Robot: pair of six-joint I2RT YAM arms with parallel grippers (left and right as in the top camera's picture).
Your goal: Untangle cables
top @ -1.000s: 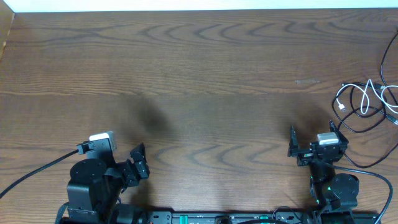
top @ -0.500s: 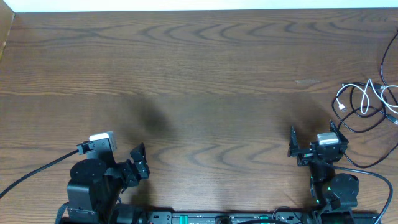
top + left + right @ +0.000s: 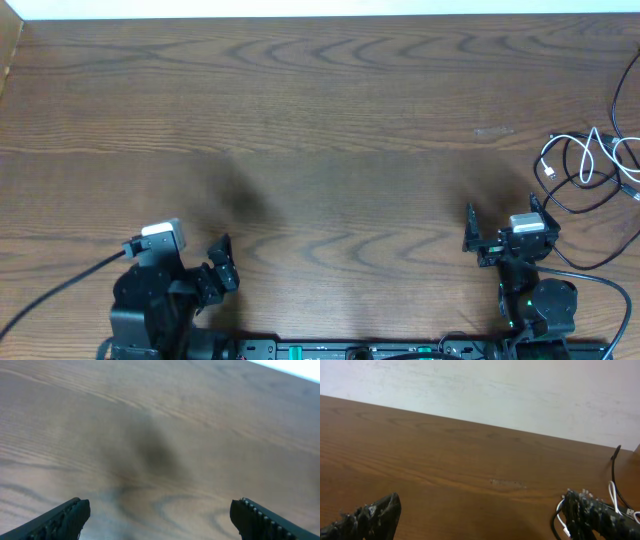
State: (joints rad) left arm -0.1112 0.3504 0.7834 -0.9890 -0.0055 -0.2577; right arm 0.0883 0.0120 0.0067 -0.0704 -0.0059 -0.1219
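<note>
The white cable [image 3: 585, 160] and the black cable [image 3: 614, 115] are lying in a loose tangle at the right edge of the table [image 3: 330, 120]. The overhead view is showing the whole bunch. The right wrist view is catching only a small bit of the white cable [image 3: 611, 491] and the black cable [image 3: 614, 467], plus a pale wall [image 3: 495, 390]. The left wrist view is showing brown wood and a bit of white at the top right corner. The left gripper [image 3: 224, 262] is sitting near the front left corner and the right gripper [image 3: 502, 215] near the front edge, apart from the cables. Both are spreading their jaws wide open, with just table showing between them.
</note>
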